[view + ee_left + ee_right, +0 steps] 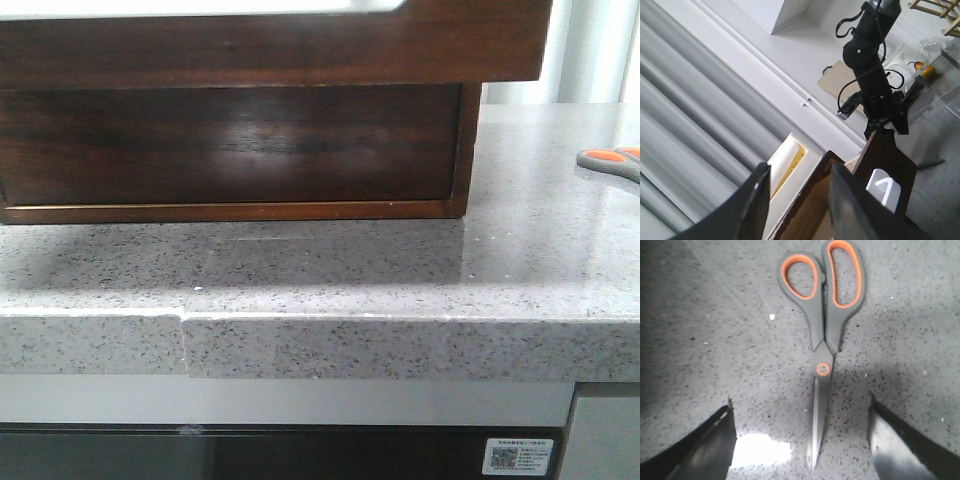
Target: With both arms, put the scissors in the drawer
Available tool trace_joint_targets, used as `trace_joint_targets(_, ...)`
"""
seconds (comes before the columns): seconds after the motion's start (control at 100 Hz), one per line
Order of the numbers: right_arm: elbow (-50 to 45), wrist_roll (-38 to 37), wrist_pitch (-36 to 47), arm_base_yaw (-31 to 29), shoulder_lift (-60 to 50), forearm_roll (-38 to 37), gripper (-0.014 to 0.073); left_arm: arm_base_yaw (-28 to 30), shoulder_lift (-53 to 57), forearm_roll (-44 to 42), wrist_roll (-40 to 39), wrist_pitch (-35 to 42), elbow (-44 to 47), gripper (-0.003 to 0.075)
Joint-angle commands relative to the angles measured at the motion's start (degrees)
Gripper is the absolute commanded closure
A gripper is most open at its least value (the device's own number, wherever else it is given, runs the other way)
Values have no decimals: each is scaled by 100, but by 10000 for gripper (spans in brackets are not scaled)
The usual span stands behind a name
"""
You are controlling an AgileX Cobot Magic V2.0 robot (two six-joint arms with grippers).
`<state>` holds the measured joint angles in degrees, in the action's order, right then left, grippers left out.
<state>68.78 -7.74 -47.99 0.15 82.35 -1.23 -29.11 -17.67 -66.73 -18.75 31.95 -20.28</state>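
Note:
The scissors (824, 340), grey with orange-lined loops, lie flat and closed on the speckled grey counter. In the right wrist view their blades point toward my right gripper (800, 401), which is open just above them with the blade tip between its fingers. In the front view only the handles (612, 162) show at the far right. The drawer's dark brown front (230, 145) sits under a wider dark wood top; a wide notch shows in its top edge. My left gripper (801, 169) is open over a dark wood rim (832, 160) with paler wood inside. Neither gripper shows in the front view.
The counter's front edge (400, 345) runs across the front view, with a seam left of centre. In the left wrist view the right arm (867, 75) stands beyond the wood box, with a white tag marked 1 (883, 190), a clipboard (837, 80) and a clear container (940, 85) nearby.

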Motion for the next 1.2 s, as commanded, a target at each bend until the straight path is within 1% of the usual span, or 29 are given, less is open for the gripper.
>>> trace_joint_targets(0.0, 468, 3, -171, -39, 183, -76, 104, -49, -54, 258, -95, 75, -160, 456)
trace_joint_targets(0.2, 843, 3, -516, -39, 878, -172, 104, -49, -54, 258, -95, 75, -160, 456)
trace_joint_targets(0.41, 1026, 3, -771, -39, 1309, -212, 104, -49, -54, 258, -105, 75, -160, 456)
trace_joint_targets(0.77, 1171, 3, -953, -172, 1597, -203, 104, -49, -54, 258, -105, 75, -160, 456)
trace_joint_targets(1.189, 1171, 3, -955, -171, 1597, -203, 111, -49, -54, 258, -105, 75, -160, 456)
